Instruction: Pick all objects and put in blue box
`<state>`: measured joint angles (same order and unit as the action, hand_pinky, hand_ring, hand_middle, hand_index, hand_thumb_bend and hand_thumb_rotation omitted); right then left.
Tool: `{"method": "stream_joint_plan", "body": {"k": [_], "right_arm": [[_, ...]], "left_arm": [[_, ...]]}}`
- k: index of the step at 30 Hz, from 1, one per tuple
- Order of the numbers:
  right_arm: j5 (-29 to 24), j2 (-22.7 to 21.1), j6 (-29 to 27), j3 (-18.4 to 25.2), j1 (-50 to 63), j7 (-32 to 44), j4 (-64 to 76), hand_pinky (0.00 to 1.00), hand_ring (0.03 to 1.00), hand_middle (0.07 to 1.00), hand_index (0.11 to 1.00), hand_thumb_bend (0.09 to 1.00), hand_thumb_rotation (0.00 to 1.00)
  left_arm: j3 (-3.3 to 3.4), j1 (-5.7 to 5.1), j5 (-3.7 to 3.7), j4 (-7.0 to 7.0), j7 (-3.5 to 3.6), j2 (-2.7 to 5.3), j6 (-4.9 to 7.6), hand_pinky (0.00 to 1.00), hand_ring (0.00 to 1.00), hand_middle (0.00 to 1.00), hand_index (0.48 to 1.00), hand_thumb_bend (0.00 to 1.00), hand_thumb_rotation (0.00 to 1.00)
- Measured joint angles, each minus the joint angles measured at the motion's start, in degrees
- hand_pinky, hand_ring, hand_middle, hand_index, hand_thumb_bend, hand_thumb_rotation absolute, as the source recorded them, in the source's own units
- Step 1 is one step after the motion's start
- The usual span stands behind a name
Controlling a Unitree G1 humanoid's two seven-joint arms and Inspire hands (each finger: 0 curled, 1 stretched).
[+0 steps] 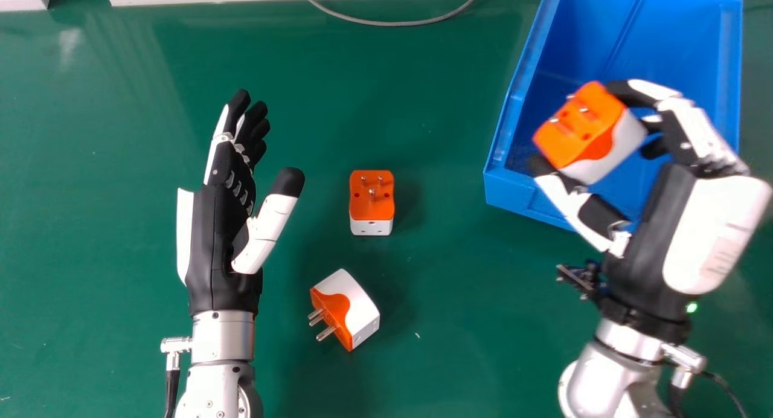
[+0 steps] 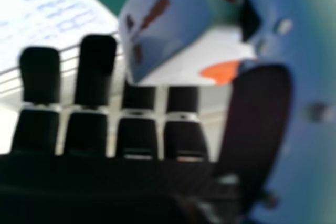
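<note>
Nearest, we list one tipped adapter (image 1: 362, 300), prongs pointing left, on the green table (image 1: 459, 357), and our left hand (image 1: 220, 225), empty, its fingers nearly straight. Next, we record one upright adapter (image 1: 371, 208), prongs up, between our hands. Farther, we enter our right hand (image 1: 649, 225), partly closed, pinching one orange-and-white adapter (image 1: 583, 128) between thumb and fingers over the blue box (image 1: 513, 196); beyond, one grey cable (image 1: 392, 23).

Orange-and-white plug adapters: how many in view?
3: the held adapter in the right hand, over the blue box; the pins-up adapter on the green table; the sideways adapter, nearer the robot. The right hand hides part of the box's inside, so more could be there.
</note>
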<state>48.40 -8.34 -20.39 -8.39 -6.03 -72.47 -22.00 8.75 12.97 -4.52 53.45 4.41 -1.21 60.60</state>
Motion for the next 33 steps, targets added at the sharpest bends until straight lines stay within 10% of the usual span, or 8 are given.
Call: {"method": "stream_joint_plan", "body": {"k": [18, 33], "right_arm": [[-3.30, -10.76, 4.88, 4.25, -11.36, 10.09, -6.33, 0.29, 0.406, 0.530, 0.514, 0.490, 0.00], [-2.61, -16.95, 13.40, -1.52, -23.74, 26.11, -19.48, 0.28, 0.374, 0.483, 0.532, 0.493, 0.00]], "left_arm": [[0.01, 0.43, 1.06, 1.09, -1.88, 0.05, 0.38, 0.92, 0.90, 0.91, 0.912, 0.94, 0.68], [0.02, 1.62, 0.15, 2.19, -0.92, 0.17, 0.96, 0.91, 0.90, 0.91, 0.907, 0.94, 0.67]]}}
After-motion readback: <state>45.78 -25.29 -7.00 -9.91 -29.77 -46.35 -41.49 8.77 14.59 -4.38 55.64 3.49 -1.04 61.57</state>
